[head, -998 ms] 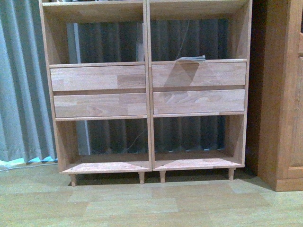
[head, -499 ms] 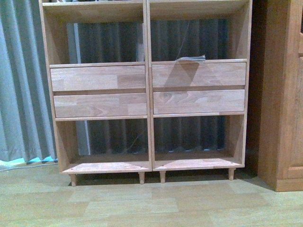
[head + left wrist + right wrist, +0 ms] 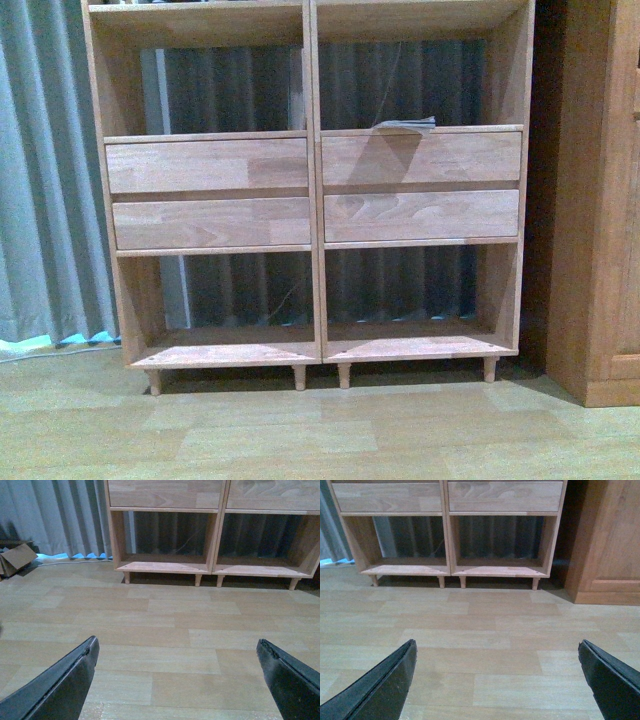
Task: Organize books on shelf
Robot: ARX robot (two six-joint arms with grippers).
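Jaws wide & empty on left gripper & right gripper, facing shelf. Nothing moved vs 1 s ago; book lies flat atop shelf's right drawers, so no progress yet.

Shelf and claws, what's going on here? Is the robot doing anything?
Nothing is being held right now. The left claw and the right claw are both wide open with nothing in them, hovering over the floor and facing the shelf. What looks like a thin book lies flat on the shelf just above the right-side drawers. No other book shows in these views.
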